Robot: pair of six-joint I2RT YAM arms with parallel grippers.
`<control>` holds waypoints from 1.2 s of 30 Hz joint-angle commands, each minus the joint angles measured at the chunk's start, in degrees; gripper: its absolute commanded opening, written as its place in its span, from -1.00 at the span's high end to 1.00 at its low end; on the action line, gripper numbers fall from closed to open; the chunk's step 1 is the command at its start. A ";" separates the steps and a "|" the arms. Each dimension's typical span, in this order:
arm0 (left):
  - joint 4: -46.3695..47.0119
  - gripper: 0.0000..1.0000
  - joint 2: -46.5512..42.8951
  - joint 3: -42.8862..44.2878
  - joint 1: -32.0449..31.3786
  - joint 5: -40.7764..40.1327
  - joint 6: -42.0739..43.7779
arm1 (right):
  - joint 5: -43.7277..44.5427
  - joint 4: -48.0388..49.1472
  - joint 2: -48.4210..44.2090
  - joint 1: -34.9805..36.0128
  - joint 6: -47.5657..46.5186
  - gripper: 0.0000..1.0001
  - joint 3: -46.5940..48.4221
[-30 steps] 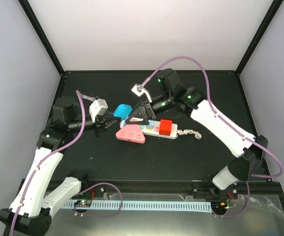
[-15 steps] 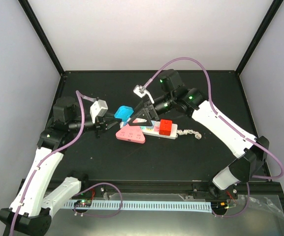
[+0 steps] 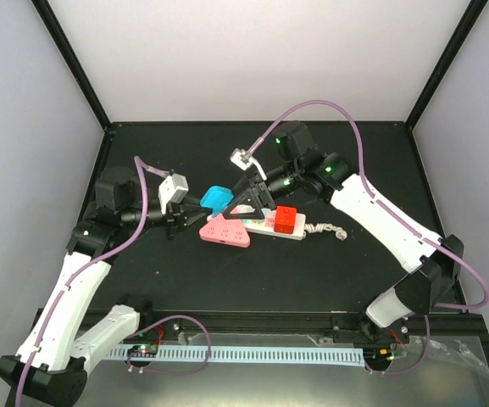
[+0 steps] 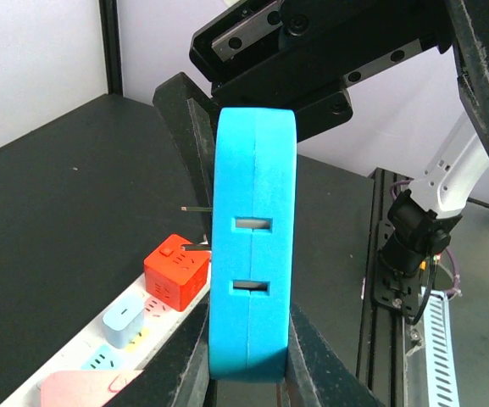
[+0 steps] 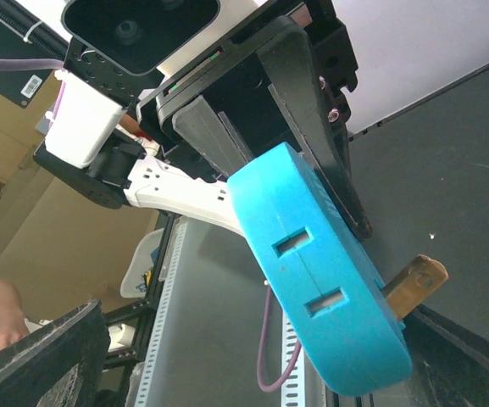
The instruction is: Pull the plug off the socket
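Note:
My left gripper (image 3: pixel 203 206) is shut on a bright blue plug (image 3: pixel 218 198) and holds it above the table, just left of the socket. In the left wrist view the plug (image 4: pixel 252 237) stands edge-on between my fingers (image 4: pixel 183 360), its two metal prongs pointing left. The socket (image 3: pixel 261 222) is a long white power strip with pastel faces, also seen in the left wrist view (image 4: pixel 100 356). My right gripper (image 3: pixel 248 202) is open, just right of the plug. The plug fills the right wrist view (image 5: pixel 320 288).
On the strip sit a red cube adapter (image 3: pixel 286 219), a pink triangular plug (image 3: pixel 225 231) at its left end and a small pale blue plug (image 4: pixel 125 320). The strip's short twisted white cord (image 3: pixel 329 229) trails right. Black frame posts stand at the table's back corners.
My left gripper has carried the blue plug slightly right and nearer, closer to the right gripper. The right arm has barely moved.

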 commanded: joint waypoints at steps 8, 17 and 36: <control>2.37 0.97 3.03 -1.71 -0.25 -1.25 -3.51 | -8.62 4.60 -3.45 0.73 0.11 -0.86 -1.70; 2.19 0.97 2.58 -4.18 -0.66 -2.98 -3.01 | -9.33 4.86 -2.92 1.21 0.37 -0.86 -0.97; 2.73 0.97 3.73 -4.87 -1.05 -2.84 -6.34 | -14.01 7.34 -4.40 1.39 -4.14 -0.87 0.71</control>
